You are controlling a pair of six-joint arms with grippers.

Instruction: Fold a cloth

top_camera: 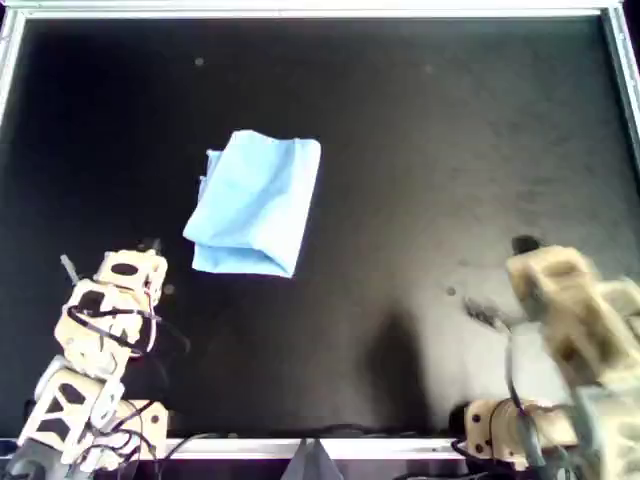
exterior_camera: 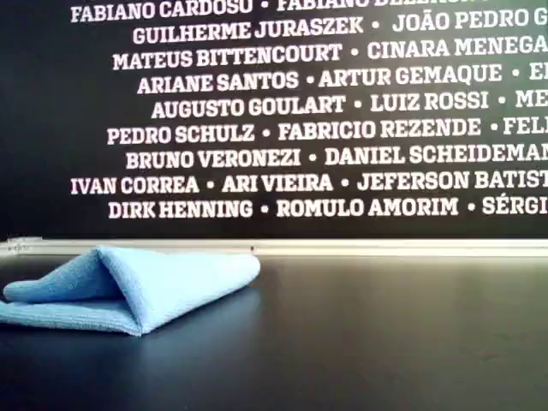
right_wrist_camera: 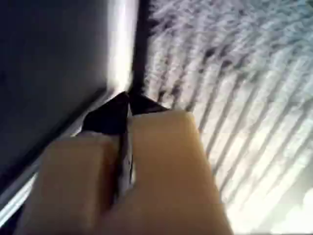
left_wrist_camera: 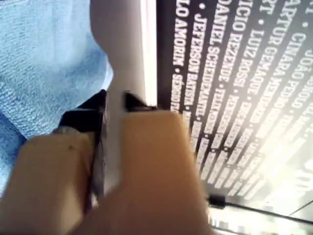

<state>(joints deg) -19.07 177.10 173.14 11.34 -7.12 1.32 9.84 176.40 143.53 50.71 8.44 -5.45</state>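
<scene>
The left gripper's black-tipped fingers stand a narrow gap apart with nothing between them, so they are slightly open and empty. Past the tips, the left wrist view shows blue fabric filling one side and a pale rail with a lettered wall on the other. The right gripper's fingers are pressed together tip to tip, closed on nothing, and point toward a bright metal rail with a blurred lettered wall beyond it.

In the overhead view the left gripper sits at the lower left, at the end of a tan jointed arm with black cables, and its tip is near the cloth but apart from it. The right gripper sits at the lower right, well apart from the cloth, and is blurred.

The cloth lies on the black table, left of centre in the overhead view, folded over on itself into a rough rectangle tilted slightly, with a lower layer showing along its near edge. In the exterior view the cloth rests at the left, with its upper layer arching over the lower one so that a loose, open pocket faces the exterior view's left. Behind the table runs a silver rail, and above it stands a black wall printed with rows of white names.
</scene>
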